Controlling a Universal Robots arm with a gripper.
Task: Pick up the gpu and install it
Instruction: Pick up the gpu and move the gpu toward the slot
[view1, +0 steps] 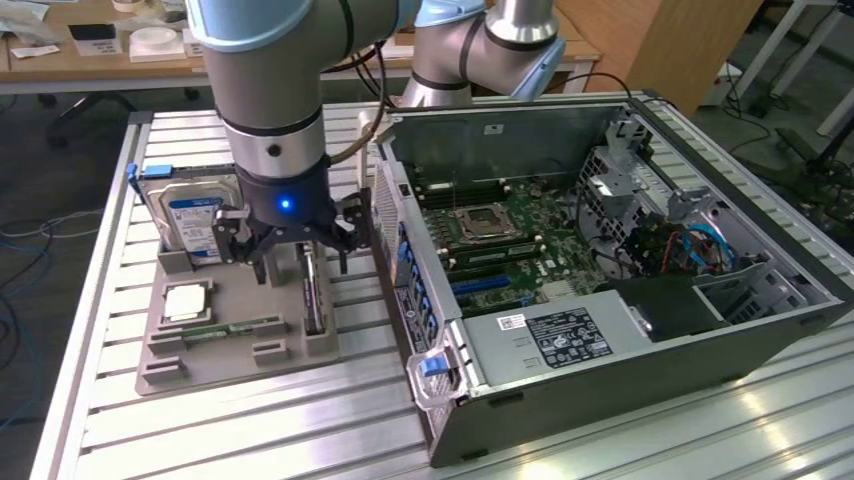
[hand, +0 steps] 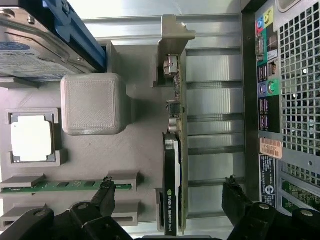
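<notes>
The gpu (hand: 175, 170) stands on its edge in a slot of the grey parts tray (hand: 140, 165), its black cooler face labelled in white and its silver end bracket (hand: 173, 35) at the far end. In the exterior view the gpu (view1: 314, 300) is a thin dark card just beneath my gripper (view1: 299, 262). My gripper (hand: 170, 197) is open and hangs above the card, with one black finger (hand: 106, 192) on the cooler side and the other finger (hand: 234, 197) on the board side. Neither finger touches the card.
On the tray (view1: 227, 365) also sit a silver hard drive (view1: 194, 215), a processor (view1: 187, 300) and a green memory stick (view1: 234, 328). The opened computer case (view1: 601, 260) lies close on the exterior view's right, its rear ports (hand: 265, 90) beside the tray.
</notes>
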